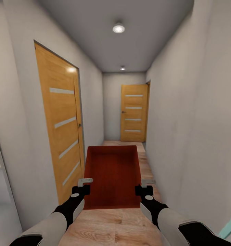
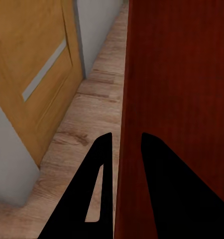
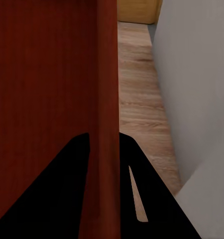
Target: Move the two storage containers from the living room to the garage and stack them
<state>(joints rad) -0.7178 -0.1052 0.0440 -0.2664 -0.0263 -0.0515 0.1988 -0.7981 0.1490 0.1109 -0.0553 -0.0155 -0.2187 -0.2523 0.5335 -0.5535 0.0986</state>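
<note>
One orange-red storage container (image 1: 112,176) is held out in front of the robot, above the light wood-plank floor (image 1: 108,225) of a narrow hallway. It is an open-top bin, and its finely ribbed inside faces the head camera. The left end effector (image 1: 84,185) is clamped on the left side wall of the container, and the right end effector (image 1: 144,186) is clamped on the right side wall. In the left wrist view, the two dark fingers (image 2: 99,191) of the left end effector (image 2: 126,144) stand one on each side of the thin red wall (image 2: 123,124), touching it. In the right wrist view the fingers (image 3: 134,194) of the right end effector (image 3: 104,142) grip the other wall (image 3: 107,74) in the same way.

The hallway has pale grey walls and a grey ceiling with two round lamps (image 1: 118,28). On the left wall, just beside the container, there is an orange-wood door (image 1: 62,123) with four glass slats. A second door of the same kind (image 1: 133,113) is open at the far end of the hallway. At the lower right edge of the head view a small turquoise strip (image 1: 230,229) is visible; I cannot tell what it is.
</note>
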